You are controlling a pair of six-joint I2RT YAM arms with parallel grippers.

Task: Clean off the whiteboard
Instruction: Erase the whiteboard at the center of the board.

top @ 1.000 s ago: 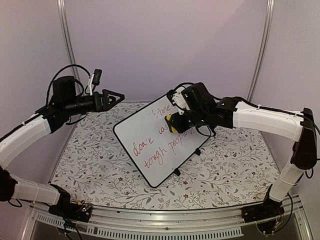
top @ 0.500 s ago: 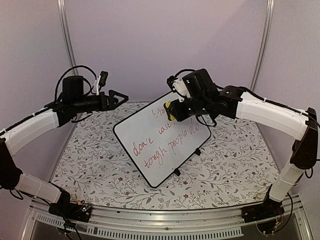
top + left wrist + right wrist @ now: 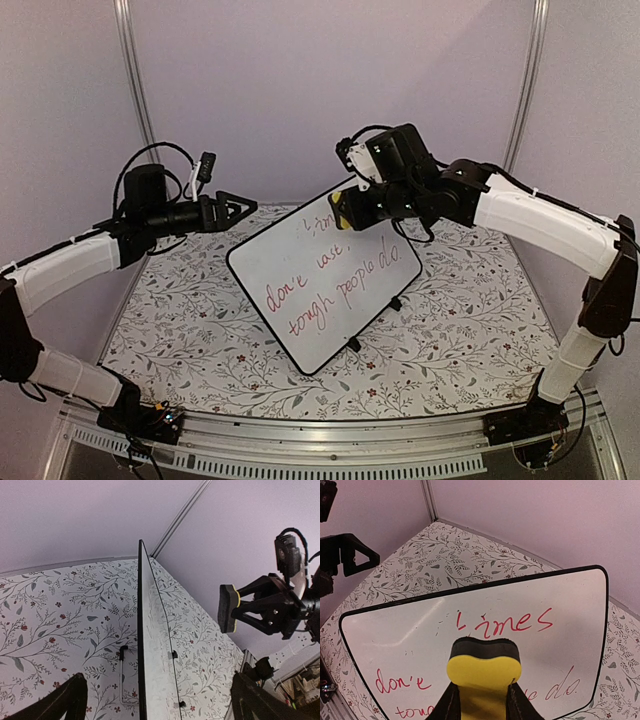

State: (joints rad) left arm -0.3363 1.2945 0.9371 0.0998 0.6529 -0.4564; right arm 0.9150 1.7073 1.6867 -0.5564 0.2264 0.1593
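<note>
Red handwriting across the whiteboard (image 3: 320,285). Top line with its first letter nearly gone, leaving "imes". Beneath, on two slanted lines, "don't last" and "tough people do."

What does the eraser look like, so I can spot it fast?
Find the whiteboard with red writing. Near its top edge, clear of the surface, the right gripper is shut on the eraser: a yellow pad with a dark layer, unlike the black gripper and white board.
</note>
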